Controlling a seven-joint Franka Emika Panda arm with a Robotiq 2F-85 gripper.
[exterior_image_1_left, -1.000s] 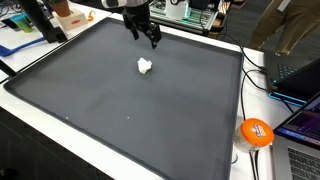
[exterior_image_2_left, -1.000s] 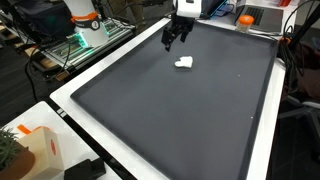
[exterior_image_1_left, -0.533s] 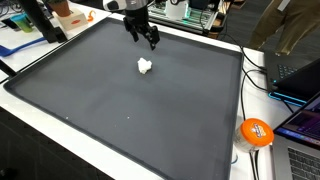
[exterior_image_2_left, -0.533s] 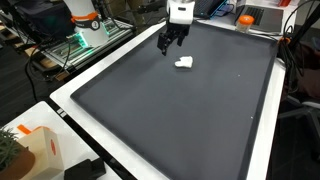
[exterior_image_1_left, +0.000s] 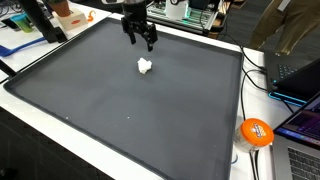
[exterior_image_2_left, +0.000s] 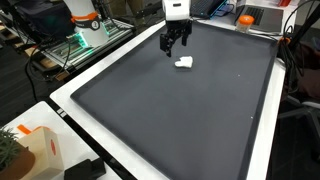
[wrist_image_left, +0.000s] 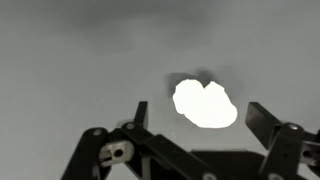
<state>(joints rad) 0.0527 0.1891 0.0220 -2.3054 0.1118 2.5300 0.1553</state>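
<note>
A small crumpled white lump (exterior_image_1_left: 146, 67) lies on the dark grey mat (exterior_image_1_left: 120, 100), also seen in the other exterior view (exterior_image_2_left: 184, 63). My gripper (exterior_image_1_left: 140, 38) hangs above the mat a little behind the lump, apart from it, also seen from the opposite side (exterior_image_2_left: 173, 44). Its fingers stand open with nothing between them. In the wrist view the white lump (wrist_image_left: 204, 103) shows just beyond the gap of my gripper (wrist_image_left: 198, 118), and both dark fingers (wrist_image_left: 139, 113) stand wide apart.
The mat lies on a white table (exterior_image_2_left: 90, 70). An orange-lidded jar (exterior_image_1_left: 256, 132) and laptops (exterior_image_1_left: 300, 70) sit past one edge. A robot base with orange ring (exterior_image_2_left: 85, 20), boxes (exterior_image_2_left: 262, 14) and a cardboard box (exterior_image_2_left: 30, 145) surround the mat.
The gripper has shifted slightly across the far part of the mat and turned a little, staying open. The white lump has not moved.
</note>
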